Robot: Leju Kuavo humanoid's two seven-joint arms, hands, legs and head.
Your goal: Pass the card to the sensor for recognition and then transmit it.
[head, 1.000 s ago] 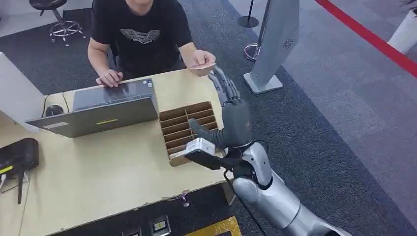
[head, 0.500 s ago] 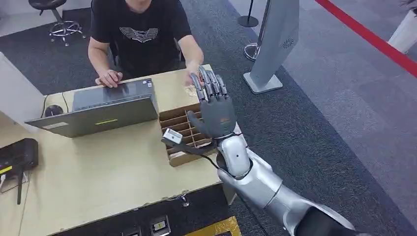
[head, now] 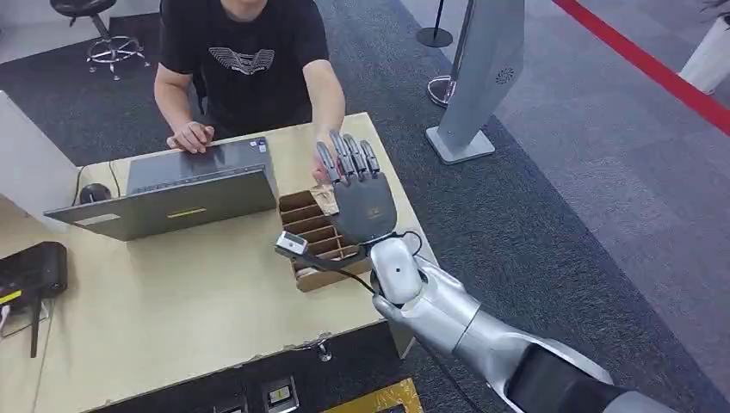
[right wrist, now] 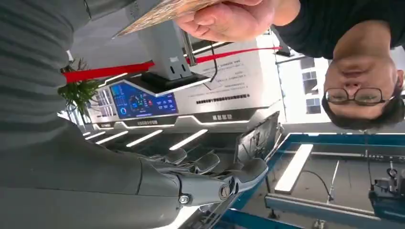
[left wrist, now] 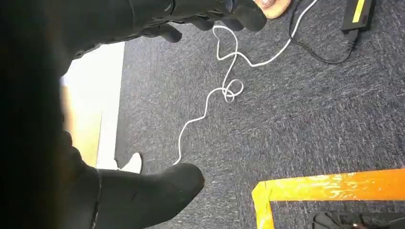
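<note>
Right hand [head: 361, 200] raised over far end of divider box [head: 320, 231], fingers apart, holding nothing. Card [right wrist: 162, 12] held in person's hand [right wrist: 229, 18], just beside right hand. Left hand [left wrist: 157, 14] hangs above floor; grip unclear.

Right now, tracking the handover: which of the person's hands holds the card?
The outstretched hand, next to the robot's right hand, grips the card; the person's other hand rests empty on the laptop.
</note>
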